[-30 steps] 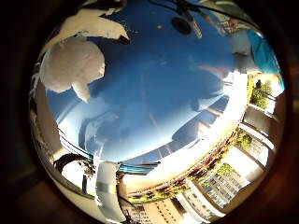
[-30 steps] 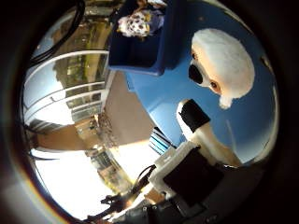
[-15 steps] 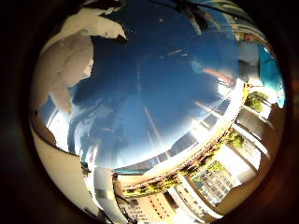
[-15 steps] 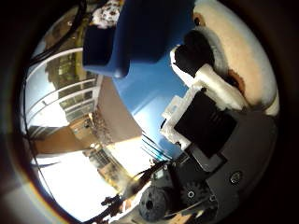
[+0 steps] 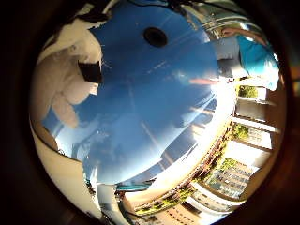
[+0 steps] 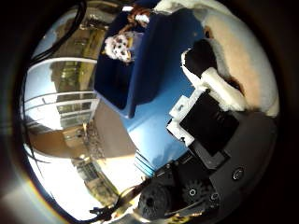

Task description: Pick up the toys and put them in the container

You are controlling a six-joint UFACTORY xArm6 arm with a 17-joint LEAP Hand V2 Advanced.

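Note:
A white plush toy (image 6: 243, 65) with a tan patch lies on the blue tabletop (image 5: 154, 108), very close to my palm. My hand (image 6: 210, 126) has its fingers curled against it, and a black fingertip (image 5: 89, 71) presses into the fur. Just beside the toy stands a dark blue container (image 6: 140, 70). Inside it sits a small spotted plush toy (image 6: 119, 46).
A round black hole (image 5: 155, 36) marks the blue tabletop away from the toy. Past the table edge are a metal railing (image 6: 60, 102) and sunlit buildings (image 5: 234, 173) below.
The palm has come closer to the white plush toy, which now fills more of both views. The fingers have curled in onto it. The container looks nearer too.

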